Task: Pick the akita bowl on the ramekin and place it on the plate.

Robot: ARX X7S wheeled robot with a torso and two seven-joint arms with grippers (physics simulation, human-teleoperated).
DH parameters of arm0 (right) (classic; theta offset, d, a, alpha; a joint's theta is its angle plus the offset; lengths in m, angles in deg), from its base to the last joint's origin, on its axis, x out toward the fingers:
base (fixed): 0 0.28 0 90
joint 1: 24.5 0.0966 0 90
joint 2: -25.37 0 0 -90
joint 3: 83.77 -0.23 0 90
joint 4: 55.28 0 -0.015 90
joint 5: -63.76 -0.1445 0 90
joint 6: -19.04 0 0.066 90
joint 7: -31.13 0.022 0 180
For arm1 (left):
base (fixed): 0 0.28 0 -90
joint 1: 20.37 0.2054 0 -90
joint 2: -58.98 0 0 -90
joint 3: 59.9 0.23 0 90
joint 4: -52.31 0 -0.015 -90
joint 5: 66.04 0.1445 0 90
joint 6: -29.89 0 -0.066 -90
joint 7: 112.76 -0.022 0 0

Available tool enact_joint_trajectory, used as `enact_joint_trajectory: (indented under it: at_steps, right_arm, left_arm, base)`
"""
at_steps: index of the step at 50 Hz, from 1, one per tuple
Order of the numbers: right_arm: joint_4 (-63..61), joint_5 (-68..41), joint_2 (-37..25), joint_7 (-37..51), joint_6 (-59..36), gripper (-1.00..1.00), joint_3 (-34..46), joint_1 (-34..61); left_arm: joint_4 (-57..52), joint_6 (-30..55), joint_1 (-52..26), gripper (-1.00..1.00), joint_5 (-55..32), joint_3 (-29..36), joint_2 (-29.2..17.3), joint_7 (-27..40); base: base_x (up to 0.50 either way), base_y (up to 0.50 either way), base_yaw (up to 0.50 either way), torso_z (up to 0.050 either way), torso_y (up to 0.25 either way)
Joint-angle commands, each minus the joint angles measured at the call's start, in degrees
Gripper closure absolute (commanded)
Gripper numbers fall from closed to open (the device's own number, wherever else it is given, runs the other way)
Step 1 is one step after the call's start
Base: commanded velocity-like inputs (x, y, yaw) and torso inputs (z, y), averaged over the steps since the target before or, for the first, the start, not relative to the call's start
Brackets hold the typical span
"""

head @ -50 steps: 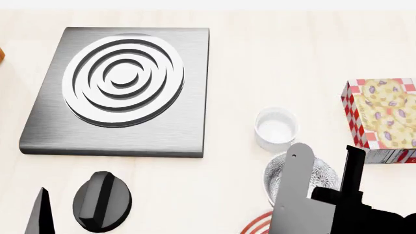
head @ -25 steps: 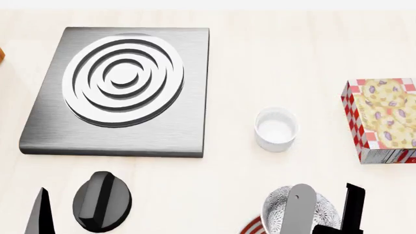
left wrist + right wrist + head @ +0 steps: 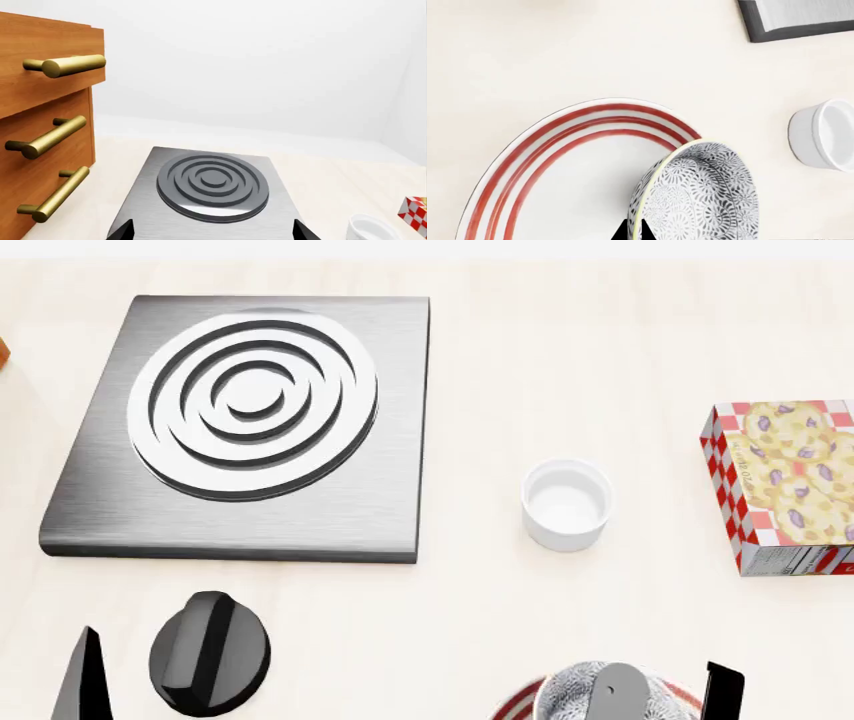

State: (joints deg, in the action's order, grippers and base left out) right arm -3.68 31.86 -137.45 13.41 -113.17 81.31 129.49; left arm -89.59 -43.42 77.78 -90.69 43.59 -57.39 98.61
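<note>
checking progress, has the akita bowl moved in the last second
Yes. In the head view the akita bowl has moved toward the robot, away from the ramekin, over the plate.

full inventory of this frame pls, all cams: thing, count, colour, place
bowl: 1, white with grey-black pattern, held tilted over the plate's edge, near edge of head view
plate: 1, white with red rings, under the bowl
ramekin: 1, white, empty, on the counter right of the hob
hob: 1, brushed grey slab with ringed burner, far left
knob: 1, black, on the counter in front of the hob
box: 1, red-white check with a food picture, far right
drawers: 1 wooden unit, three brass handles showing, beside the hob
counter: 1, pale wood
right gripper: black tip on the bowl's rim
left gripper: black finger at lower left, holds nothing
</note>
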Motion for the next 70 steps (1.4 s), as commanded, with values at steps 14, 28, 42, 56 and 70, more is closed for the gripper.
enact_joint_trajectory:
  at_steps: [14,28,42,56,70]
  right_arm:
    - [1.16,0.4,-0.57,2.96,3.29,1.0,0.85,-2.93]
    - [2.25,0.54,-0.19,4.55,5.19,1.0,1.71,-5.11]
    - [2.65,-0.86,0.37,5.39,4.18,-1.0,2.04,-6.07]
    - [2.82,-0.97,0.82,5.86,4.15,-1.0,1.89,-6.17]
    - [-1.08,-3.56,-1.64,6.49,3.76,-1.0,-0.2,-4.56]
  left_arm:
    - [0.33,-0.2,-0.33,-1.0,-0.24,0.57,-0.45,0.5]
    - [0.5,-0.22,-0.58,-1.0,-0.45,0.81,-0.7,0.81]
    - [0.36,-0.52,-0.5,-1.0,-0.75,0.92,-1.02,1.07]
    - [0.27,-0.68,-0.58,-1.0,-0.86,1.14,-1.35,1.36]
    - [0.43,-0.63,-0.86,-1.0,-0.83,1.63,-1.6,1.56]
  base:
    - [0.0,0.0,0.0,0.0,0.001]
    - [0.0,0.0,0.0,0.0,0.0]
    - [0.0,0.0,0.0,0.0,0.0]
    - [0.0,0.0,0.0,0.0,0.0]
    - [0.0,0.0,0.0,0.0,0.0]
